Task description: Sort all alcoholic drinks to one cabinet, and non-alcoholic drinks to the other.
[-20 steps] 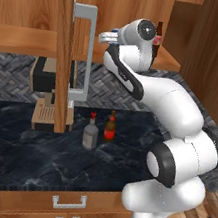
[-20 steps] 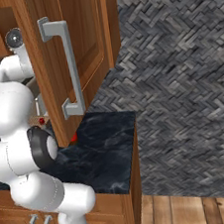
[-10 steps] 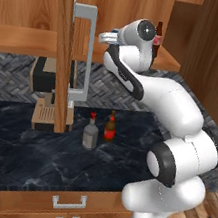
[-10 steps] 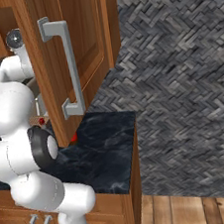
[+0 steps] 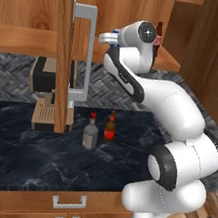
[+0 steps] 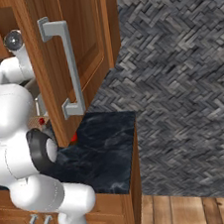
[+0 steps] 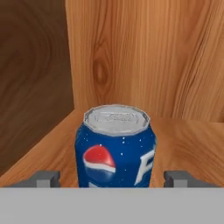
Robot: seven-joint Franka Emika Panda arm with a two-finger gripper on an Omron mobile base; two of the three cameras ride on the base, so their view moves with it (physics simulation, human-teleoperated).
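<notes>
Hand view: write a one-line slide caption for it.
Blue soda can standing upright on the wooden cabinet shelf, between the open gripper's fingertips.

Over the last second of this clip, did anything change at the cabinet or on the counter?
The base views look unchanged. The arm stays reaching into the upper cabinet, and the liquor bottle and beer bottle stand where they were on the counter. In the hand view the blue soda can stands upright on the shelf with the fingertips clear of its sides, so the gripper appears open.

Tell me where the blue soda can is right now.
In the hand view the blue soda can stands upright on the wooden cabinet shelf, near its back corner, between the open hand's fingertips.
</notes>
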